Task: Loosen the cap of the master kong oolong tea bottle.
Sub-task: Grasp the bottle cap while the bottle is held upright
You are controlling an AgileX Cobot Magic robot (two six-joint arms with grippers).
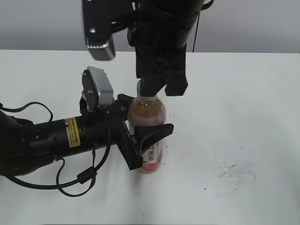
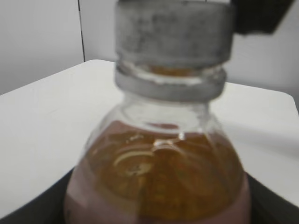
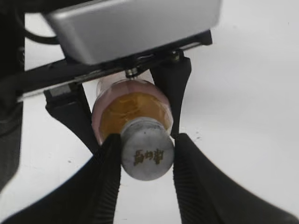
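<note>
The master kong oolong tea bottle stands upright on the white table, amber tea showing above its pink label. My left gripper reaches in from the left and is shut on the bottle's body. In the left wrist view the bottle fills the frame, with the grey-white cap at the top. My right gripper comes down from above. In the right wrist view its two black fingers press on both sides of the cap, whose dark printed mark faces the camera. In the exterior view the cap is mostly hidden by these fingers.
The left arm lies low across the table's left side with loose black cables. Its silver wrist camera housing sits close beside the right gripper. Grey scuff marks are on the table at the right.
</note>
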